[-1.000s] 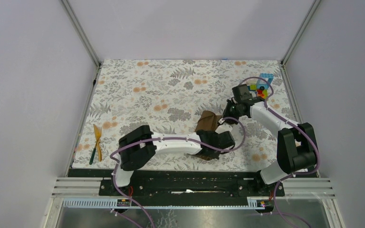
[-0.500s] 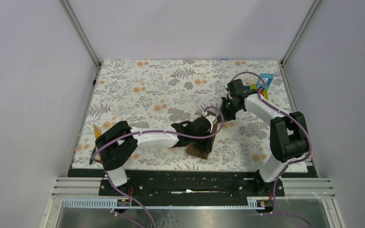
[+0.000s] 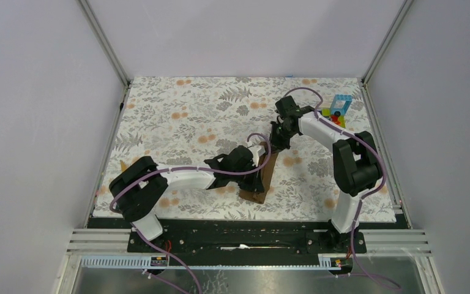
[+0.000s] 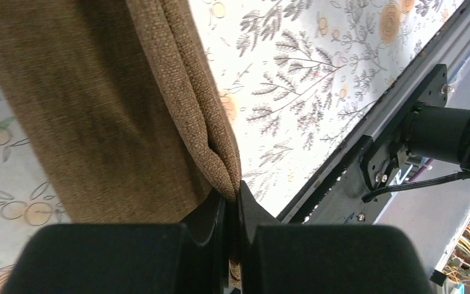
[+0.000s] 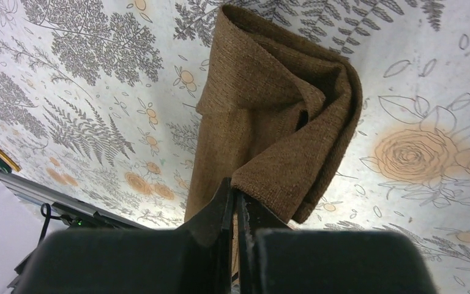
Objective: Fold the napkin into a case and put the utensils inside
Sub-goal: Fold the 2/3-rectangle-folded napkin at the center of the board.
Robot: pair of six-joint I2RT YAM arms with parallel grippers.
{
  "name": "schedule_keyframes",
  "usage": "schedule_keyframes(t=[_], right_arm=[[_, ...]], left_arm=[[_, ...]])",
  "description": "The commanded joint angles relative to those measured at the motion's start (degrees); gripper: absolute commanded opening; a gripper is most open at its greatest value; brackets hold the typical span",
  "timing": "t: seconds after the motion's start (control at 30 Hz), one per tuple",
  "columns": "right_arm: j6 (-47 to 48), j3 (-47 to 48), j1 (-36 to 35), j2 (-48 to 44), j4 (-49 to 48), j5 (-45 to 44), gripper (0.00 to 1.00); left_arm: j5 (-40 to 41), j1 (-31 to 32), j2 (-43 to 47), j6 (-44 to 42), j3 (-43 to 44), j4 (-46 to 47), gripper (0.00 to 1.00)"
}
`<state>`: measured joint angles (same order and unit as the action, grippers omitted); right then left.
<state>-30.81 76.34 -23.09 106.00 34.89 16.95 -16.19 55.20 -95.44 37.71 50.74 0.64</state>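
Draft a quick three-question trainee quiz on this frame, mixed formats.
1. True or false: the left tool and right tool are both shut on the napkin.
2. The toy blocks sit: A) at the near left corner, B) at the far right of the floral covering, C) on the napkin.
3. Fill in: the tool holding the napkin's end farther from the arm bases is the ____ one.
Key: 1 true; 2 B; 3 right.
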Motion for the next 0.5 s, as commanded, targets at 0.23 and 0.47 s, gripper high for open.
schedule_keyframes(t=[0.23,0.47], right_arm=[[-2.50,8.30,-2.21,6.15,0.03,-3.55,0.00],[-3.09,10.19,-2.22,8.90,0.01,-4.55,0.00]], left_arm=[[-4.92,-3.58,3.70,-0.01,-6.09,3.80,0.08],[-3.16,-5.22,4.10,-0.54,-6.42,0.59,0.20]])
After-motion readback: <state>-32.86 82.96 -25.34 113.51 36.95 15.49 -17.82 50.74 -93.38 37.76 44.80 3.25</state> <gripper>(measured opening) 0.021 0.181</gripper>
